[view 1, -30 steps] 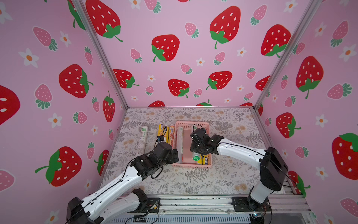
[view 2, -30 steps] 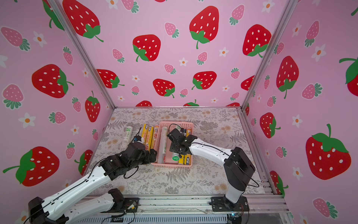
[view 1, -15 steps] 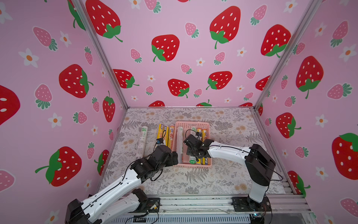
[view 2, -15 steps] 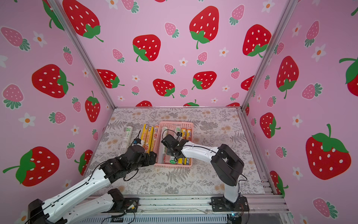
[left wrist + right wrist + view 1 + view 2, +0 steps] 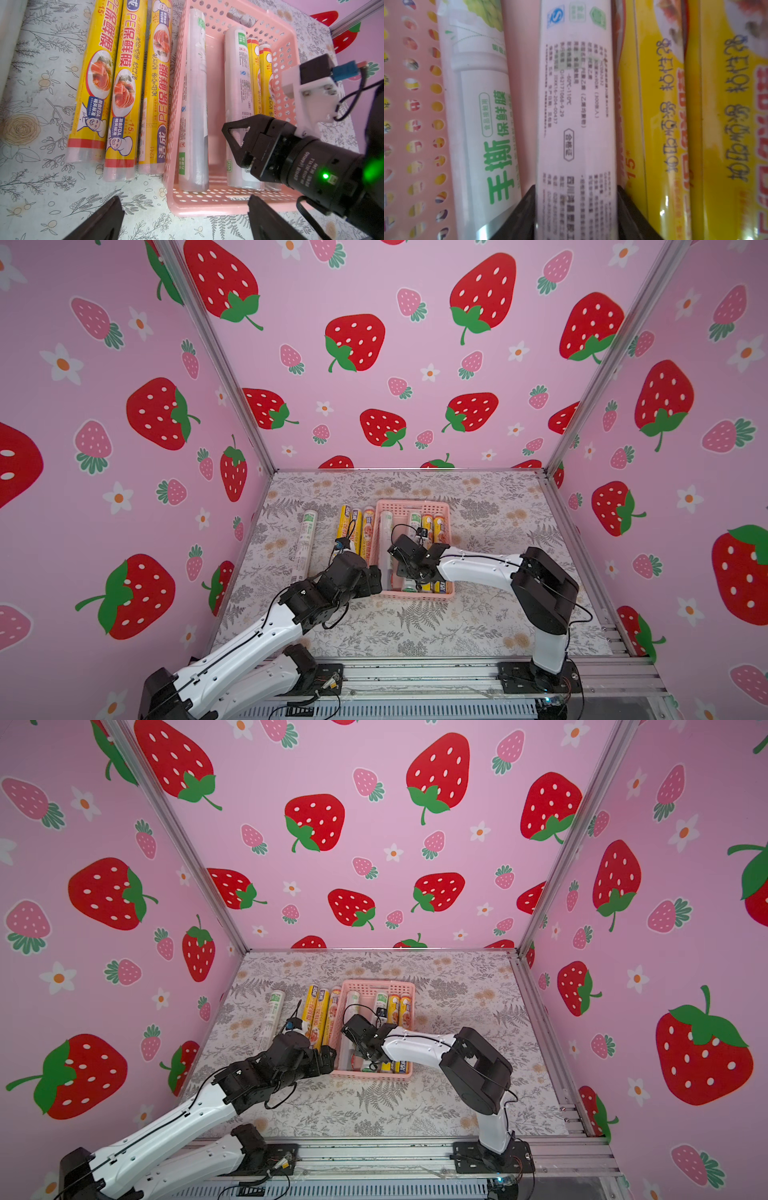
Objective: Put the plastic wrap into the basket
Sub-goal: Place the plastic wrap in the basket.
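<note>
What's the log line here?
right gripper: shut on white roll in basket | left gripper: open, empty | also inside: second white roll, two yellow rolls | outside: three yellow rolls, stray white roll

A table (image 5: 478, 626) covered with a pale grey cloth printed with ferns, leaves and tan-orange blossoms forms the floor of a three-sided booth. The back wall panel (image 5: 395, 364), the left wall panel (image 5: 104, 472) and the right wall panel (image 5: 698, 472) are pink, printed with large red strawberries, small pink strawberries and white flowers with orange centres. A silver metal post (image 5: 216, 360) runs up the left rear corner, and a second silver post (image 5: 611, 360) runs up the right one. A silver aluminium rail (image 5: 415, 676) lies along the table's near edge. Both top views show all of this.
</note>
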Motion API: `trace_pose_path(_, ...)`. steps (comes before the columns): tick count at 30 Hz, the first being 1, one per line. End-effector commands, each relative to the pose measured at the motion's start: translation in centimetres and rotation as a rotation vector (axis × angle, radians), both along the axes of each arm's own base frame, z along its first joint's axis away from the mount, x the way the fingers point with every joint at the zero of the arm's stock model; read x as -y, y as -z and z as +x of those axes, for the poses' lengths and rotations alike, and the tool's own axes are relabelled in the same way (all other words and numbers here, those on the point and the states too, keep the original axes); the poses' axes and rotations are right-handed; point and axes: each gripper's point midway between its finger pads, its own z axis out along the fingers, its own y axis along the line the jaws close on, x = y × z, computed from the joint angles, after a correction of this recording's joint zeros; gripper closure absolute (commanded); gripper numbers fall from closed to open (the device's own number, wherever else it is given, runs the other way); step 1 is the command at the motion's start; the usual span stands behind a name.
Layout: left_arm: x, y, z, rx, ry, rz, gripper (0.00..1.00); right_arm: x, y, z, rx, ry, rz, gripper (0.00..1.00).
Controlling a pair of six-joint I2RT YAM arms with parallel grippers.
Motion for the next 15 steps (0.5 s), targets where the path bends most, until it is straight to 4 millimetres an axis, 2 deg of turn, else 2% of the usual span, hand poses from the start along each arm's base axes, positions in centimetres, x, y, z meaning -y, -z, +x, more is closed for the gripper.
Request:
trace_pose_path(1, -0.1, 0.1, -0.2, 0.001, 0.001, 0.003, 0.01, -0.4, -0.9, 0.3, 0.015, 0.008, 0.005, 0.49)
trace_pose_path(7, -0.6, -0.5, 0.1, 0.008, -0.015, 0.022, 0.01, -0.8, -2.5, 0.6, 0.049, -0.021, 0.027, 0.49)
trace_pose_path(10, -1.0, -1.2, 0.4, 0.018, -0.021, 0.042, 0.00, -0.9, -3.9, 0.8, 0.075, -0.035, 0.034, 0.43)
trace_pose_path(15, -1.2, -1.6, 0.5, 0.022, -0.020, 0.046, 0.00, -0.4, -4.4, 0.7, 0.077, -0.031, 0.010, 0.36)
